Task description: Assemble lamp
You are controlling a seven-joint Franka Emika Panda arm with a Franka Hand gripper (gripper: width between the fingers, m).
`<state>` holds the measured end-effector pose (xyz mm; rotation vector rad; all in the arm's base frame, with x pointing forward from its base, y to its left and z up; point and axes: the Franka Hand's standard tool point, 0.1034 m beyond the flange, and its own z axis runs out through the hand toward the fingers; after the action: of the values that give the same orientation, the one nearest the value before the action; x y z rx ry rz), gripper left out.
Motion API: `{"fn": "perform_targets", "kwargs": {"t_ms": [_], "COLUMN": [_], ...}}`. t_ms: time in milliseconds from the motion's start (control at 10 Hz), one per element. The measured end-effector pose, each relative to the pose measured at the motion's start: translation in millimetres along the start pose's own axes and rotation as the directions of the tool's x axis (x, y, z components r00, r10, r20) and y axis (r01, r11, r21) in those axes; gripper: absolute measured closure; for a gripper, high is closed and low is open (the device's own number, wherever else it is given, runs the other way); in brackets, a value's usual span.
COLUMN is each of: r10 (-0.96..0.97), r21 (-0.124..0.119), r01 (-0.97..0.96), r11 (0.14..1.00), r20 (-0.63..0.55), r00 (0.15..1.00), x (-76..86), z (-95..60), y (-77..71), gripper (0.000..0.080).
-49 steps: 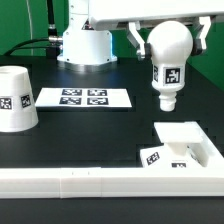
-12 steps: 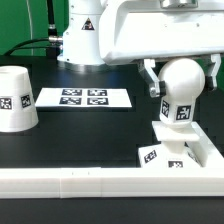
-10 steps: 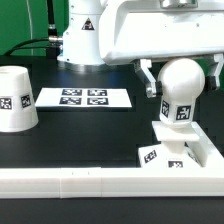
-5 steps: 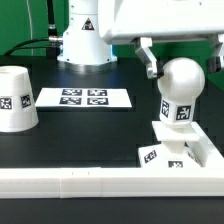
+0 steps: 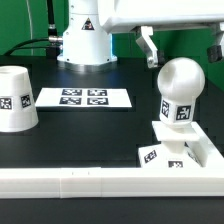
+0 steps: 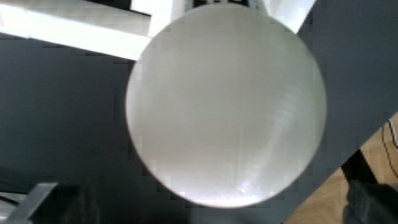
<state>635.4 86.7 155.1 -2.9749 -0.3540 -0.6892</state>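
Note:
The white round-headed bulb (image 5: 183, 82) stands upright with its stem in the flat square base (image 5: 196, 142) at the exterior view's right; a tag shows on its neck. My gripper (image 5: 186, 52) hangs just above the bulb's head, jaws spread wider than the head and touching nothing. One finger (image 5: 150, 48) shows clearly; the other is cut off by the frame edge. The tapered shade (image 5: 15, 97) stands alone at the exterior view's left. In the wrist view the bulb's head (image 6: 222, 100) fills most of the picture.
The marker board (image 5: 83, 98) lies flat behind the middle of the black table. A long white rail (image 5: 90, 182) runs along the front edge. The arm's white pedestal (image 5: 85, 45) stands at the back.
The jaws have opened and let go of the bulb, and the gripper has risen above its head. The bulb stays upright in the base.

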Motion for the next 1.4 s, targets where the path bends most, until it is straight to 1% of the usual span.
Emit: {"fn": "perform_targets", "kwargs": {"t_ms": [100, 200, 300, 500, 600, 800, 1000, 1200, 1300, 1400], "r10": [0.002, 0.003, -0.006, -0.028, -0.031, -0.032, -0.077, -0.083, -0.09, -0.093], "r21": [0.018, 0.047, 0.06, 0.078, 0.08, 0.076, 0.071, 0.075, 0.078, 0.08], "r01": [-0.003, -0.01, -0.007, 0.002, 0.004, 0.008, 0.057, 0.061, 0.068, 0.07], "r11": [1.0, 0.999, 0.998, 0.997, 0.997, 0.997, 0.996, 0.995, 0.995, 0.994], "r20": [0.055, 0.158, 0.213, 0.328, 0.338, 0.325, 0.329, 0.336, 0.337, 0.337], "r00": [0.998, 0.988, 0.977, 0.944, 0.941, 0.945, 0.941, 0.938, 0.937, 0.937], "x": [-8.5, -12.7, -12.4, -20.2, -18.8, -20.7, -19.7, -23.8, -24.5, -24.6], "z": [6.0, 7.6, 7.4, 9.3, 10.7, 14.6, 17.6, 21.7, 22.4, 22.6], "y": [-5.0, -10.6, -10.9, -4.9, -2.7, -0.5, -6.2, -5.9, -5.7, -5.7], "gripper": [0.0101, 0.0101, 0.0101, 0.0101, 0.0101, 0.0101, 0.0101, 0.0101, 0.0128, 0.0128]}}
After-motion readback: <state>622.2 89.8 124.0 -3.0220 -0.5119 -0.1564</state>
